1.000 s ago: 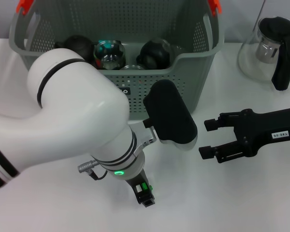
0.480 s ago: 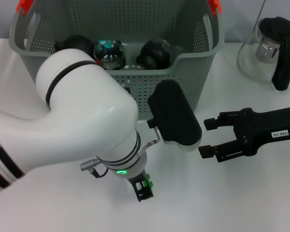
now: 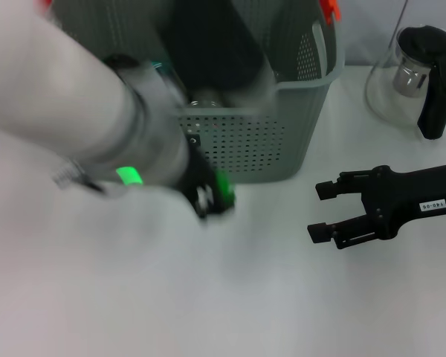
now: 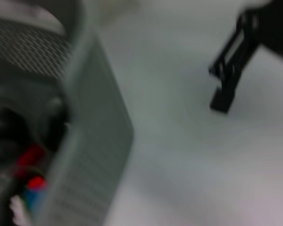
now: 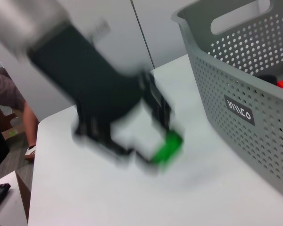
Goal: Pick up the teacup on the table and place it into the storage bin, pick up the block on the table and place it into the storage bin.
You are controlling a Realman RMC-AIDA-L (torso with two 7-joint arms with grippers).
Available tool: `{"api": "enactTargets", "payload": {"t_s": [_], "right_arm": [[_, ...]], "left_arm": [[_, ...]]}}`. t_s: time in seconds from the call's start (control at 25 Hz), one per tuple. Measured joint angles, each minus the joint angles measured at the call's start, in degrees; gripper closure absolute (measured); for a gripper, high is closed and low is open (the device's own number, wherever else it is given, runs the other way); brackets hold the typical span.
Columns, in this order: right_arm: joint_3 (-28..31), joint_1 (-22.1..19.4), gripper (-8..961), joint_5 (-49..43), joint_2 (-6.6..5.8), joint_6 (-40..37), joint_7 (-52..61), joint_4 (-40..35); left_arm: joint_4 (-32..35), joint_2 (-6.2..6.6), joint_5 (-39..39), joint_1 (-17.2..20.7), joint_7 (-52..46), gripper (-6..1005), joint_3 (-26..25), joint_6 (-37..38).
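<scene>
My left arm is a blur of motion across the head view. Its gripper [image 3: 210, 196] hangs just in front of the storage bin [image 3: 282, 141], shut on a small green block [image 3: 224, 186]. In the right wrist view the same block [image 5: 168, 147] shows at the tips of the left gripper [image 5: 151, 150], lifted off the white table and short of the bin [image 5: 254, 80]. My right gripper [image 3: 321, 211] hangs open and empty above the table, to the right of the bin. The teacup is hidden; the arm covers most of the bin's inside.
A glass jug with a black lid [image 3: 412, 74] stands at the back right. The bin's grey perforated wall [image 4: 94, 141] fills the left part of the left wrist view, with red and dark items behind it. Bare white table lies in front of the bin.
My left arm has swung up and back from the table's front toward the bin, carrying the green block. The right arm has stayed still.
</scene>
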Motion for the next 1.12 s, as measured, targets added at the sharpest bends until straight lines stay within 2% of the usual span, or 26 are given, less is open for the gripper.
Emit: {"api": "enactTargets", "payload": {"t_s": [0.04, 0.12, 0.2, 0.28, 0.36, 0.44, 0.52, 0.64, 0.76, 0.88, 1.12], "right_arm": [[0.0, 0.0, 8, 0.0, 0.0, 0.0, 0.0, 0.0], [0.0, 0.0, 8, 0.0, 0.01, 0.0, -0.2, 0.0], [-0.1, 0.0, 8, 0.0, 0.0, 0.0, -0.4, 0.0], [-0.1, 0.1, 9, 0.0, 0.0, 0.0, -0.5, 0.0], [-0.1, 0.1, 9, 0.0, 0.04, 0.0, -0.5, -0.1], [0.0, 0.3, 9, 0.0, 0.13, -0.1, -0.5, -0.2], [0.0, 0.5, 9, 0.0, 0.14, -0.1, -0.4, -0.2], [0.0, 0.6, 9, 0.0, 0.22, -0.1, -0.4, -0.3], [0.0, 0.9, 9, 0.0, 0.15, -0.1, -0.5, -0.2], [0.0, 1.0, 9, 0.0, 0.03, -0.2, -0.5, -0.3], [0.0, 1.0, 10, 0.0, 0.01, 0.0, -0.5, -0.4]], "left_arm": [[4.5, 0.07, -2.3, 0.6, 1.5, 564, -5.1, 1.3], [7.7, 0.19, -6.1, 0.5, 3.5, 558, -12.8, 1.4], [7.7, 0.34, -10.4, -0.5, 6.3, 552, -21.8, -0.1], [4.9, 0.42, -14.6, -1.8, 9.3, 546, -29.1, -2.8], [-1.5, 0.67, -19.5, -3.8, 12.9, 540, -36.3, -7.2], [-8.6, 1.15, -22.5, -5.7, 16.0, 534, -41.2, -10.9], [-15.7, 1.74, -24.0, -7.6, 18.3, 528, -43.9, -13.4], [-24.6, 2.54, -25.6, -9.3, 20.8, 520, -45.3, -17.7], [-30.1, 2.88, -26.3, -10.2, 22.2, 511, -45.4, -20.4], [-31.5, 2.76, -26.2, -10.3, 22.5, 502, -45.3, -21.5], [-29.6, 2.74, -27.2, -9.2, 23.0, 272, -45.8, -21.4]]}}
